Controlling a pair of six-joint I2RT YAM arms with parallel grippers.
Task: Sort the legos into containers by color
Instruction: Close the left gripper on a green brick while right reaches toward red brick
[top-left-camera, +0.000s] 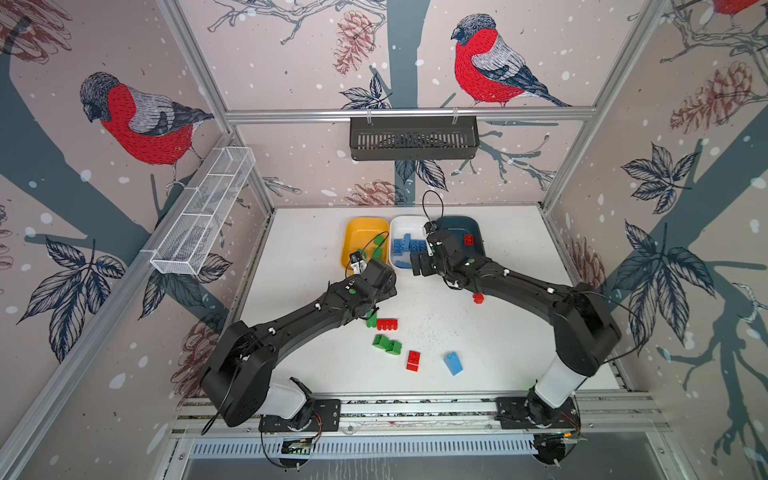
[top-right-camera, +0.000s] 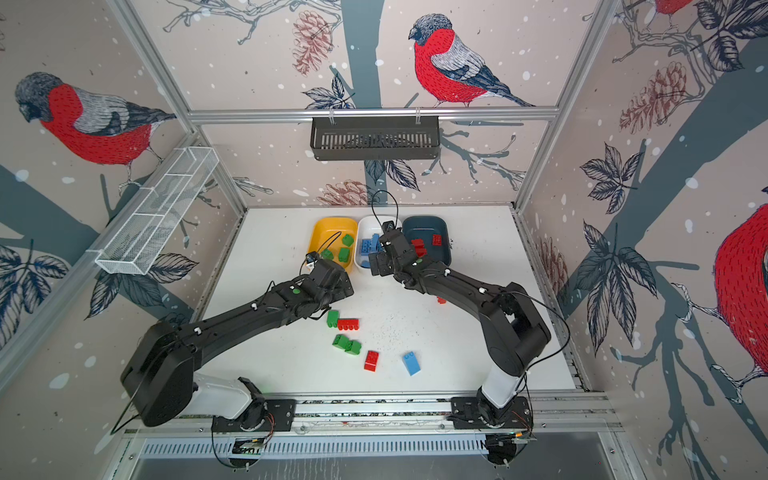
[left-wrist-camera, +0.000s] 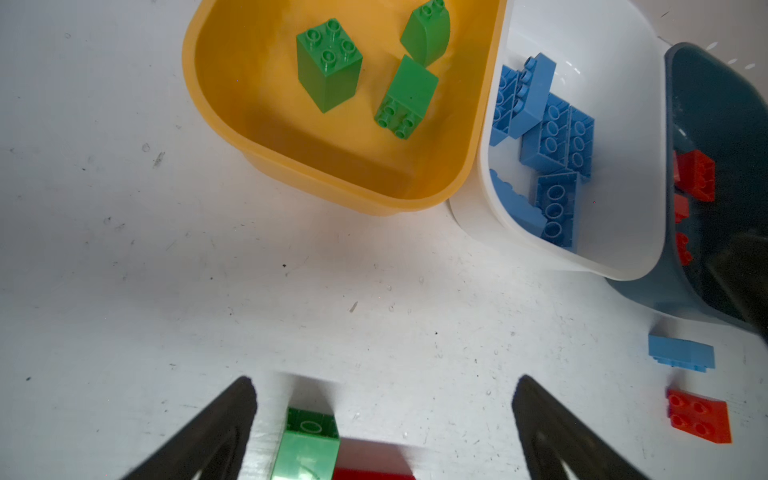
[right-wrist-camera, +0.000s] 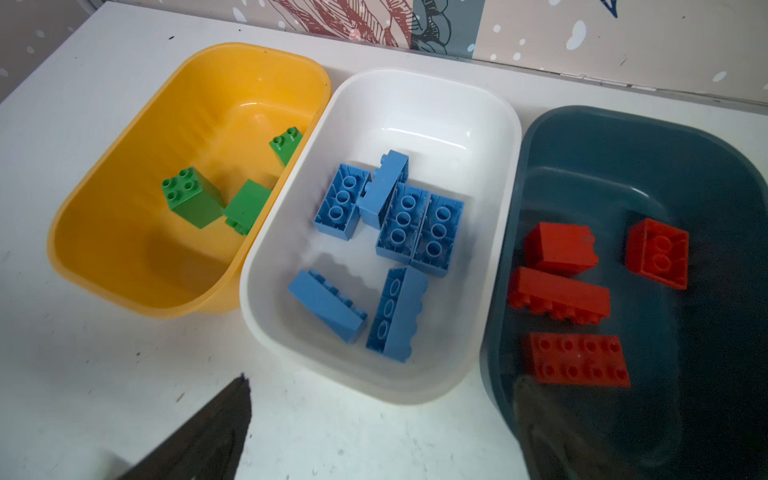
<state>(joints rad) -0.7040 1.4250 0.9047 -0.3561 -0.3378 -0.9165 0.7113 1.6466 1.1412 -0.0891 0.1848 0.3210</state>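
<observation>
Fingers (left-wrist-camera: 216, 428) of the left pincer (left-wrist-camera: 384, 379) are gaping empty, a green lego (left-wrist-camera: 307, 440) lying between them; right pincer (right-wrist-camera: 382, 380), also spread empty, is hovering over the white tub (right-wrist-camera: 415, 83).

Pose: left arm (top-left-camera: 291, 324) reaches forward and inward from its base, elbow raised, wrist bent down. The left claw (left-wrist-camera: 384, 382) is spread wide and empty. The right arm (top-left-camera: 532, 286) mirrors it from the opposite side. The right claw (right-wrist-camera: 382, 382) is likewise spread wide and empty. Arms apart, not touching.
</observation>
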